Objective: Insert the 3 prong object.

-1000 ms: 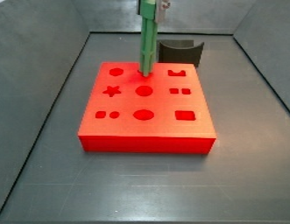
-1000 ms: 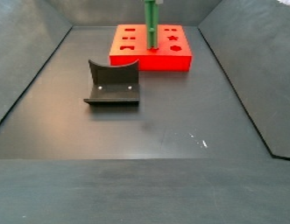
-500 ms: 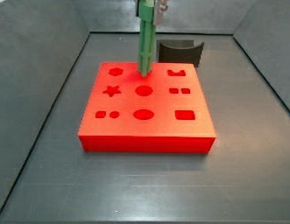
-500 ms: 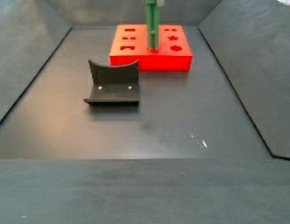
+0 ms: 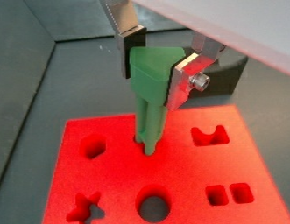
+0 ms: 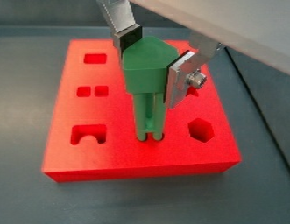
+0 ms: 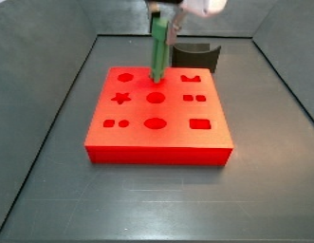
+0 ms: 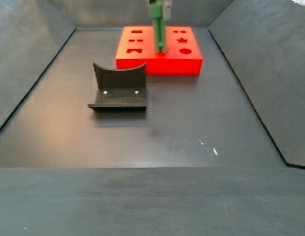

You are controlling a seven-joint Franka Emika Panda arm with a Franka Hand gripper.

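Over red block (image 6: 77, 114), end effector (image 6: 152, 64) (apparently) clamping 3 prong object (image 6: 145, 96).

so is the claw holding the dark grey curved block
No, the claw grips the green piece, upright over the red block; the grey curved block sits alone on the floor in a side view.

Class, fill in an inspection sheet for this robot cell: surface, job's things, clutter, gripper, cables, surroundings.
Surface: dark floor, bare apart from the pieces below.
Job's things: 3 prong object upright, prongs at the top of the red block, between the arch and hexagon cut-outs.
Clutter: dark grey curved block standing apart from the red block.
Gripper: gripper above the red block, shut on the 3 prong object.
Cables: nothing seen.
Surroundings: grey walls around the floor.
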